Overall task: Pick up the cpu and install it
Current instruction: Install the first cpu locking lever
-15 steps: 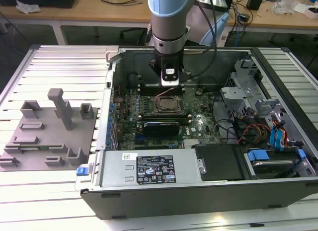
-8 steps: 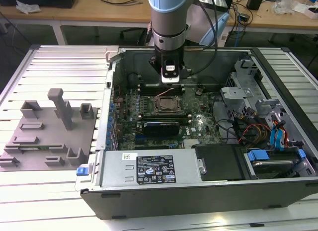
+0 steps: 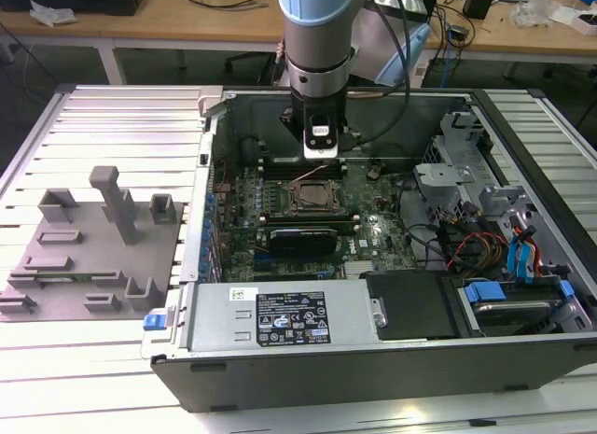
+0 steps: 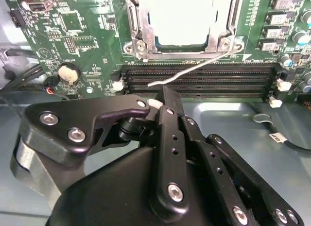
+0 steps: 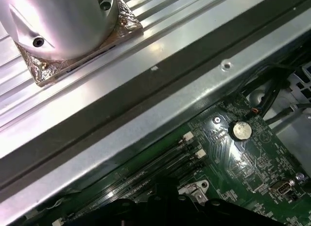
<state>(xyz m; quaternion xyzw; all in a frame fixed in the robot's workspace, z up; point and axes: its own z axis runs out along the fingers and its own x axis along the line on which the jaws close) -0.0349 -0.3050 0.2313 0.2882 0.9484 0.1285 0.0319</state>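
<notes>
Inside an open computer case (image 3: 392,359), the cpu (image 4: 182,17), a pale silver square with a thin darker rim, appears to lie flat in the socket (image 4: 137,22), so placing looks done. The wire lever (image 4: 194,69) beside the socket lies loose, so locking seems left. The hand (image 4: 165,92) hovers just beside the socket; whether it is apart or together cannot be told.

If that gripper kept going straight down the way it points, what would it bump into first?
Probably the black memory slots beside the socket; the gripper hangs over them, though depth is unclear.
</notes>
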